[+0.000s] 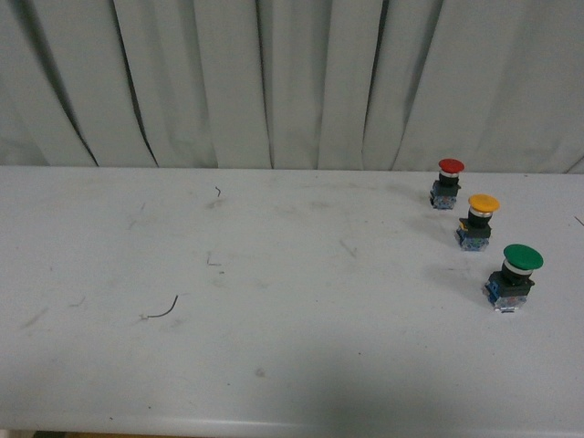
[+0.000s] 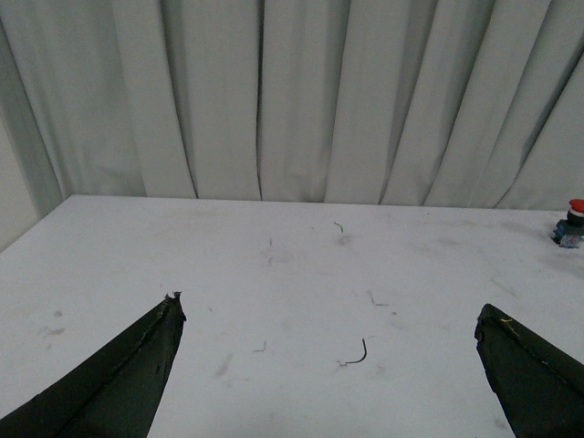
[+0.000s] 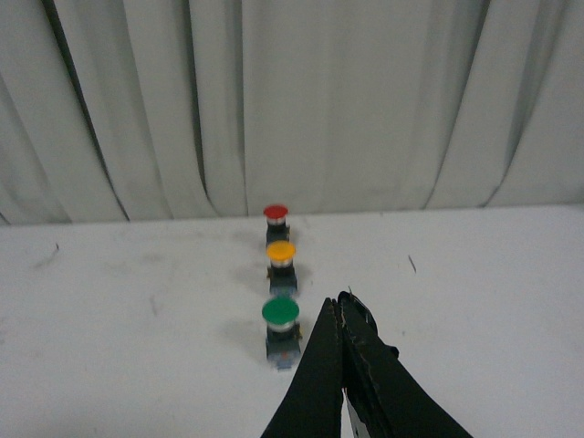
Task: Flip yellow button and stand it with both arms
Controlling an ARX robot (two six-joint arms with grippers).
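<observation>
Nearest item: large green-capped push button with black collar and blue contact block, upright on the right part of the white table top, closest to the front edge of the three buttons.
Task object: small push button with round yellow-orange mushroom cap, black collar and blue and clear contact block, standing cap-up, second in a slanting row, between the green one and a small red-capped push button nearest the pale pleated curtain.
Object versus right gripper: in the right wrist view the yellow button lies beyond the pointed black right gripper, apart from it, with the green button just beside the tips and between them and the yellow one.
Right gripper state: pointed tips pressed together, nothing between them.
Object versus left gripper: yellow button not seen in the left wrist view; only the red button shows at the frame edge.
Left gripper state: fingers spread wide, nothing held, over bare table with a small curved dark wire scrap lying between them.
Arm pose: neither arm appears in the front view; both wrist cameras look low across the table toward the curtain, height above it probably small but not certain.
</observation>
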